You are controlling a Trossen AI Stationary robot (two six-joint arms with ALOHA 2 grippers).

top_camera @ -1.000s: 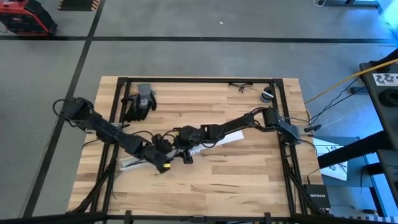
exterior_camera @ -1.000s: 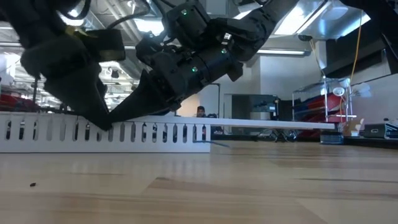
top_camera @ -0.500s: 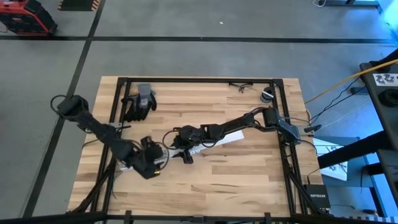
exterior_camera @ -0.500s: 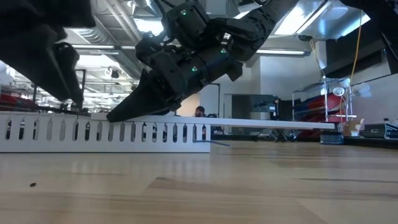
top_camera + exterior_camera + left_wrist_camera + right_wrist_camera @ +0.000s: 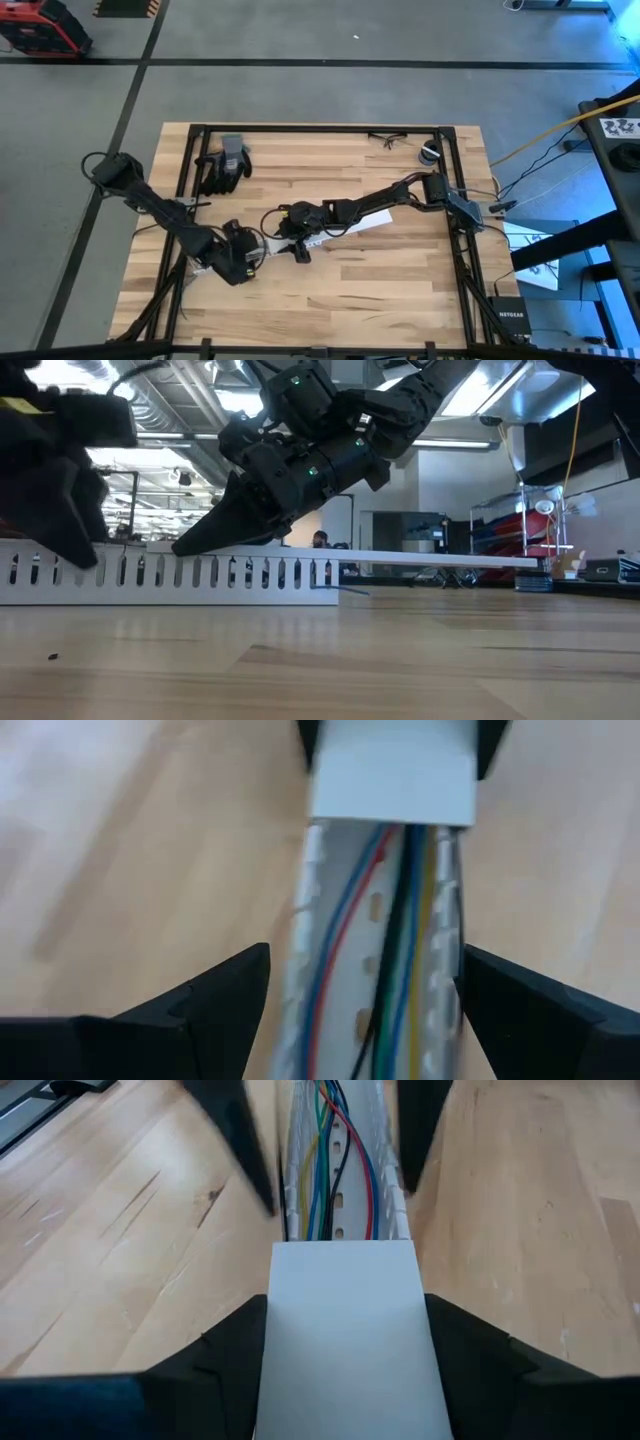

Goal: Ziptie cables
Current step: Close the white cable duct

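Note:
A long white slotted channel (image 5: 352, 225) lies across the middle of the table. Thin wires (image 5: 398, 910) in blue, red, green, yellow and black lie inside it, also seen as wires (image 5: 330, 1150) in the right wrist view. A flat white cover (image 5: 345, 1340) sits on the channel's top. My right gripper (image 5: 345, 1298) is shut on that cover's end. My left gripper (image 5: 365, 955) is open, its fingers standing either side of the uncovered channel (image 5: 320, 920), just left of the right gripper (image 5: 275, 238). In the low view the left gripper (image 5: 75, 550) hangs over the channel's left part. My right gripper holds the white cover by its two long edges (image 5: 278, 1350) near its free end, pinched between the two fingers. The fingers (image 5: 200, 540) come slanting down from the table's right and lie along the cover. The cover rests on top of the channel (image 5: 200, 572).
Dark gloves (image 5: 225, 165) lie near the far left corner. Glasses (image 5: 385, 140) and a small round object (image 5: 430, 153) lie at the far right. A black frame (image 5: 300, 129) runs round the tabletop. Bare wood (image 5: 380, 285) stretches along the near side.
My left gripper has moved along the channel toward the table's left, away from the right gripper, rising off the channel and coming down again with its fingers astride it. The right gripper and the cover have kept still.

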